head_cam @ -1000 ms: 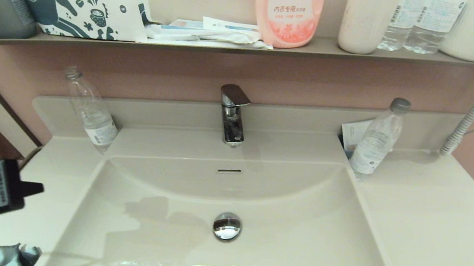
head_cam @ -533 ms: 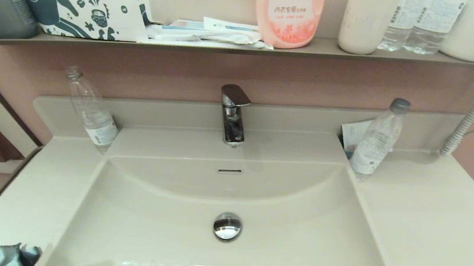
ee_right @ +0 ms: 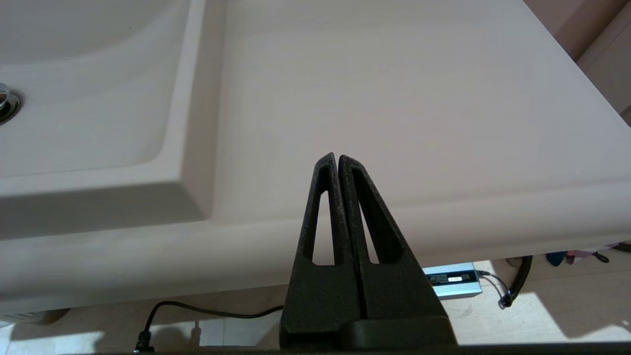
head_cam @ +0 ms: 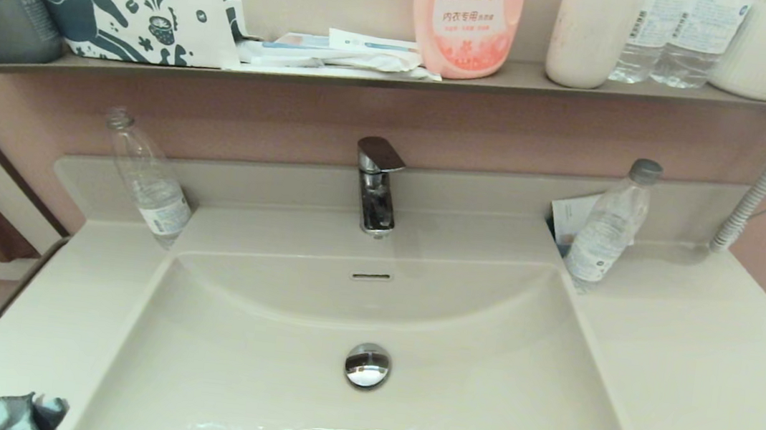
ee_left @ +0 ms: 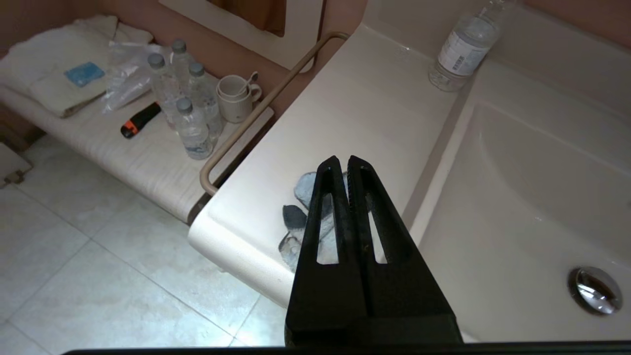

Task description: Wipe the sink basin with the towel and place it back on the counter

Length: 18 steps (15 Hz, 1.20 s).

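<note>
The towel (head_cam: 10,414), light grey-blue with dark charcoal folds, lies crumpled on the counter (head_cam: 57,293) at the near left corner, beside the sink basin (head_cam: 372,307). In the left wrist view my left gripper (ee_left: 343,159) hangs shut and empty above the towel (ee_left: 305,187), apart from it. My right gripper (ee_right: 336,156) is shut and empty, parked over the front edge of the right-hand counter (ee_right: 394,88). Neither gripper shows in the head view. The basin holds its chrome drain plug (head_cam: 367,365) and something clear that glints near the front.
A chrome faucet (head_cam: 375,185) stands behind the basin, with a water bottle (head_cam: 146,177) at the back left and another (head_cam: 605,226) at the back right. The wall shelf (head_cam: 370,73) carries a horse-print pouch, bottles and cups. A rail and a low bench (ee_left: 123,133) with bottles flank the left.
My left arm, in the head view at the left edge one second ago, has drawn back out of that view, and its shadow has left the basin. The towel has not moved.
</note>
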Motion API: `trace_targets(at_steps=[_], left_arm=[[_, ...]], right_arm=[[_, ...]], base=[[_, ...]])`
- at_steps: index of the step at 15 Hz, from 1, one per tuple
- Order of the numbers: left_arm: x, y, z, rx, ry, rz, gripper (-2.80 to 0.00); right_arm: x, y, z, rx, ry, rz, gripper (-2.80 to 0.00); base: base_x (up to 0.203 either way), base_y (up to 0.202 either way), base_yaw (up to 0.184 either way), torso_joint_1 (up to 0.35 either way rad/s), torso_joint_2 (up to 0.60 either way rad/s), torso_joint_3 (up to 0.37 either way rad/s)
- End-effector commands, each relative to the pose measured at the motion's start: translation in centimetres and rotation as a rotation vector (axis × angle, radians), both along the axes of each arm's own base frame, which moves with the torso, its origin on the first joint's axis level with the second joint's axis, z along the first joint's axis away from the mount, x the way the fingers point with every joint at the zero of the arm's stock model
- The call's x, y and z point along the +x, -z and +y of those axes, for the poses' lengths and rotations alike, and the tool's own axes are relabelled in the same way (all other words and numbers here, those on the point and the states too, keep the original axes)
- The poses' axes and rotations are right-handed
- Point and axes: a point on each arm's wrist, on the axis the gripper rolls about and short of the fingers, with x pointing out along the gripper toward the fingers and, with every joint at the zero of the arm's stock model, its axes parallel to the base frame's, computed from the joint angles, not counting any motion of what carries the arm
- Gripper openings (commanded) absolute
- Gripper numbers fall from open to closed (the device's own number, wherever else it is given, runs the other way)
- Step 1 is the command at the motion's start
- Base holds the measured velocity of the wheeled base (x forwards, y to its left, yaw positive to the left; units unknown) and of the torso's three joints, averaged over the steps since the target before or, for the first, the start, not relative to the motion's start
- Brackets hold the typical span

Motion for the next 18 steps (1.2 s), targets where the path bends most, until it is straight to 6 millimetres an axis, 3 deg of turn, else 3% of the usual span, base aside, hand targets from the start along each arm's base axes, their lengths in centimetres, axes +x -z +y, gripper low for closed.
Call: trace_targets(at_steps=[1, 4, 8, 10, 18], left_arm=[[-1.5, 2.4, -0.1, 0.031, 0.020, -0.040, -2.80], [-1.3, 5.6, -0.3, 0.108, 0.192, -0.019, -2.80], [2.5, 7.9, -0.5, 0.236, 0.304, -0.062, -2.80], [4.0, 9.3, -0.8, 0.296, 0.446, -0.095, -2.80], [5.3, 12.5, -1.1, 0.329, 0.583, 0.006, -2.80]], right_arm=[[0.0, 0.0, 0.0, 0.000, -0.001, 0.001, -2.80], [0.0, 0.0, 0.0, 0.000, -0.001, 0.002, -2.80], [0.0, 0.0, 0.0, 0.000, -0.001, 0.001, -2.80], [0.0, 0.0, 0.0, 0.000, -0.001, 0.001, -2.80], [0.0, 0.0, 0.0, 0.000, -0.001, 0.001, -2.80]], base=[[0.000, 0.000, 0.000, 0.000, 0.00, 0.000], [0.000, 0.000, 0.000, 0.000, 0.00, 0.000], [0.000, 0.000, 0.000, 0.000, 0.00, 0.000], [0.000, 0.000, 0.000, 0.000, 0.00, 0.000], [0.000, 0.000, 0.000, 0.000, 0.00, 0.000]])
